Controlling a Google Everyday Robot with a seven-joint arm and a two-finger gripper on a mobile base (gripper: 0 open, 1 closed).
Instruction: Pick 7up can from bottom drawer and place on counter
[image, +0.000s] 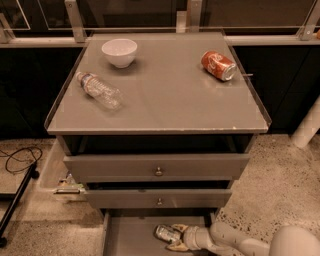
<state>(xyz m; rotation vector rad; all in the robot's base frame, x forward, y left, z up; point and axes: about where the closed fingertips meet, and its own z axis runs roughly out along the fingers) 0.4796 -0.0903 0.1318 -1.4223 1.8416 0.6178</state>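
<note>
Grey and flat-floored, the bottom drawer (130, 240) stands pulled out at the near edge of the view. The 7up can (166, 233) lies on its side on the drawer floor, toward the right. The gripper (178, 237) is down inside the drawer right at the can's right end, on a pale arm (235, 242) that reaches in from the lower right. Whether its jaws are pinching the can or only standing at it, I cannot tell.

Above, the middle drawer (125, 199) and the top drawer (115, 167) each sit slightly ajar (each has a small round knob at its centre). To the left, a dark cable (17, 157) loops on the speckled floor (280, 185).

The counter (170, 105) carries three things, well apart. A clear plastic bottle (99, 90) lies on its side at the left. A red-orange can (218, 65) lies on its side near the right rim. Farthest back, a white bowl (119, 52) stands upright at the rear left.
</note>
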